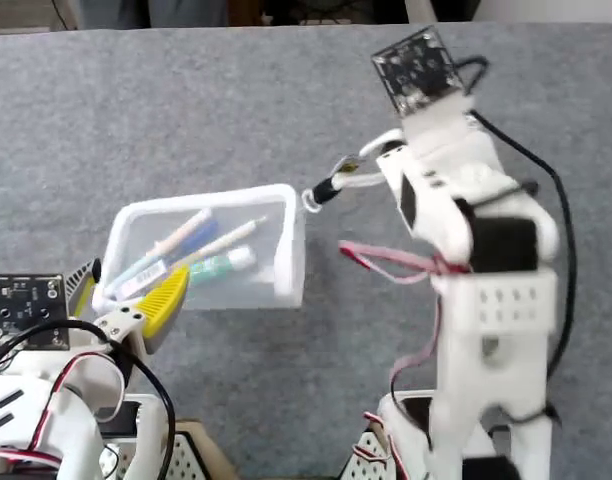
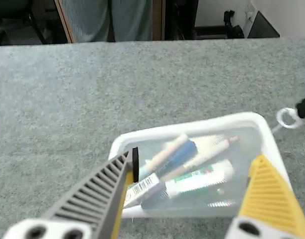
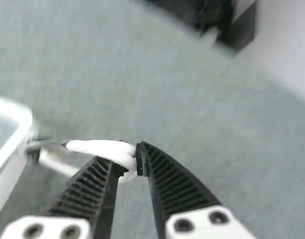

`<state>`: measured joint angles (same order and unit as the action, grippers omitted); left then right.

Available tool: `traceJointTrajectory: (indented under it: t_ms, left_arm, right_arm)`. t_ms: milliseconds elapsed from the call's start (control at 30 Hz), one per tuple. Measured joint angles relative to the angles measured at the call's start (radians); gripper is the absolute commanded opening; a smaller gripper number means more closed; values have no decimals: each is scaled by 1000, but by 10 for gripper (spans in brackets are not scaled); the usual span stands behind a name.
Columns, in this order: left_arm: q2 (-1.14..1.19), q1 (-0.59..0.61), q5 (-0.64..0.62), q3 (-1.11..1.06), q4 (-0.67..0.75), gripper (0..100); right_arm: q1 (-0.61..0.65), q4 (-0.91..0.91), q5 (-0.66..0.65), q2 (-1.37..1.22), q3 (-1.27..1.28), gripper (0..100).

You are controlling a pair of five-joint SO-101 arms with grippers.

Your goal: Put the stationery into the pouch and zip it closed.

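From above, the clear pouch (image 1: 291, 250) lies left of the table's middle with the pens (image 1: 201, 245) already inside. The left gripper (image 1: 126, 290) sits at its end toward the table's left edge.

From the left wrist, that claw gapes wide astride the pouch, gripping nothing.

From the right wrist, the right gripper (image 3: 135, 157) pinches the white zip pull (image 3: 100, 148). Loading looks done; I cannot tell how far the zip is closed.

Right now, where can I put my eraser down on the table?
Bare table lies beyond the pouch, to the far edge, and on the near side between the arm bases. Crowded: both pouch ends, by the left end effector and the right end effector holding the pull.
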<state>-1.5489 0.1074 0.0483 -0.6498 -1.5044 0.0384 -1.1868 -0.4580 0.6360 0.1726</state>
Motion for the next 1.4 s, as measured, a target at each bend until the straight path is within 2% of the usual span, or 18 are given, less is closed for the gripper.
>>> traceJointTrajectory:
  t_ms: [233, 533, 1000, 1400]
  left_arm:
    - [0, 0, 0, 11, 26, 361]
    - [87, -28, -41, 198, 17, 361]
    - [210, -63, -77, 497, -37, 361]
    - [216, -63, -77, 516, -43, 361]
  right_arm:
    - [23, 21, 31, 68, -28, 12]
    - [199, 31, 127, 69, -258, 12]
    - [213, 69, 150, 72, -423, 12]
    - [213, 69, 150, 17, -686, 12]
